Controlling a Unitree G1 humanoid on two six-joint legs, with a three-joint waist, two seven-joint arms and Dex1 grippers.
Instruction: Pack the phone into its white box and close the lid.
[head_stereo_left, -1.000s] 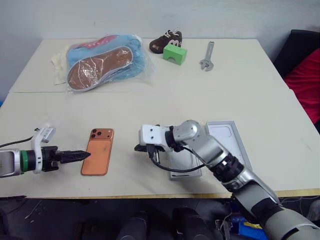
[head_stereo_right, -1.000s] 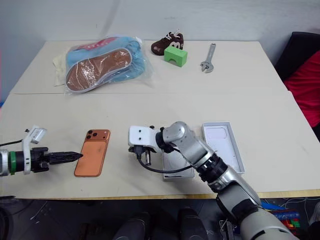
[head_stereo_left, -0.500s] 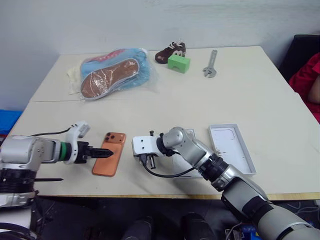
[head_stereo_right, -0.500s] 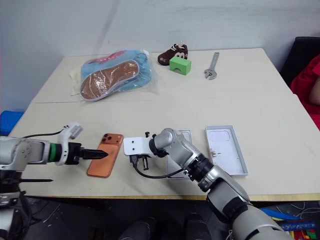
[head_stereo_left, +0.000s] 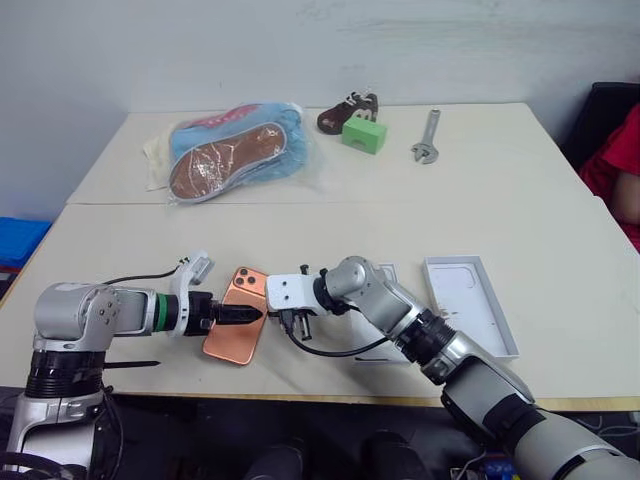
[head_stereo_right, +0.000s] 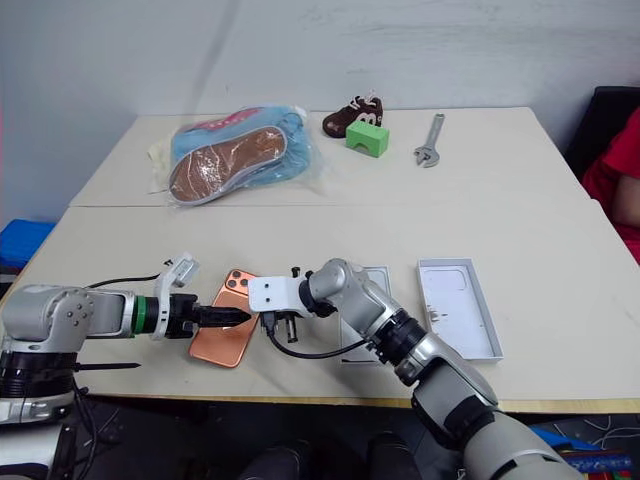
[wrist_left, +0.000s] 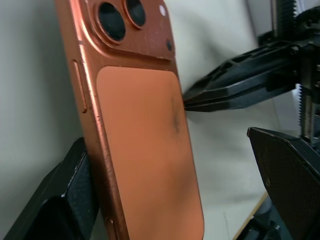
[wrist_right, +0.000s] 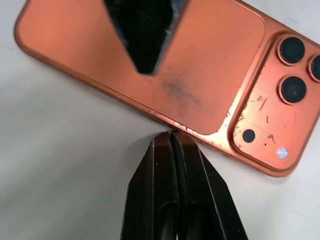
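Now the spread left hand (wrist_left: 165, 200) has reached the phone (head_stereo_left: 237, 320), meeting the pinched-together right hand (wrist_right: 172, 145).

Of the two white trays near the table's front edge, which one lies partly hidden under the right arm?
The white box, nearer the phone; the arm crosses it, so just parts of its far and near ends show. The lid lies further right, fully visible, with a faint phone outline inside.

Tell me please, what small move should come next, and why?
Probably close the left end effector on the phone: its open fingers straddle the phone's long edges, while the shut right end effector props the other edge.
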